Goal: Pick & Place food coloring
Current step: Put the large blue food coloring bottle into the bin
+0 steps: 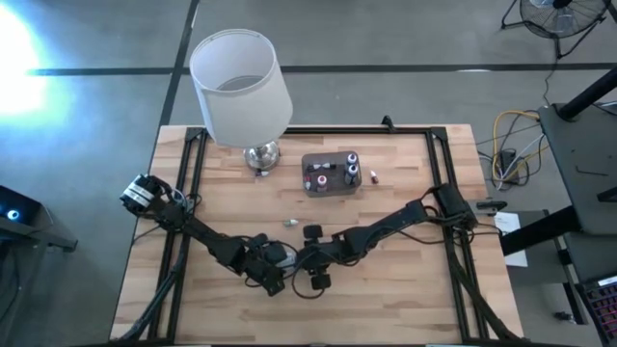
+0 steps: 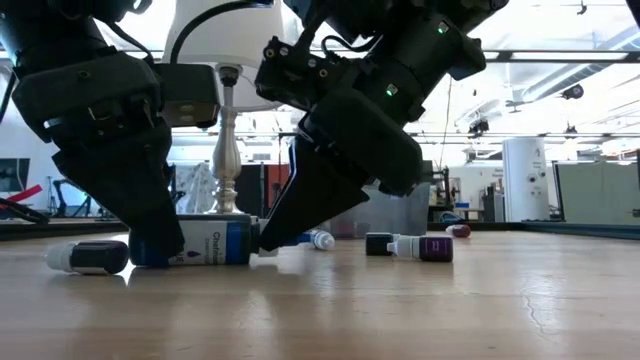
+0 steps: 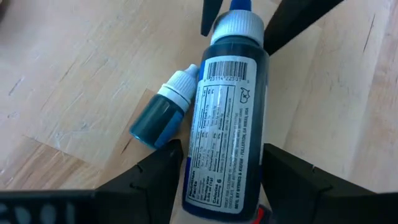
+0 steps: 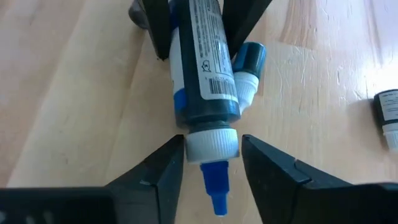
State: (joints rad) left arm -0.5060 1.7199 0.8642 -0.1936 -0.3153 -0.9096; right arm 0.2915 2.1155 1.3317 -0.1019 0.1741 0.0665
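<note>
**2 grippers meet on 1 blue bottle**

The left gripper (image 3: pixel 214 180) clamps the base of a large blue labelled food coloring bottle (image 3: pixel 227 118) lying on the wooden table (image 1: pixel 405 289). A small teal dropper bottle (image 3: pixel 163 109) lies touching it. The right gripper (image 4: pixel 211 165) straddles the ribbed white cap (image 4: pixel 211 142), fingers narrowly apart beside it.
</note>
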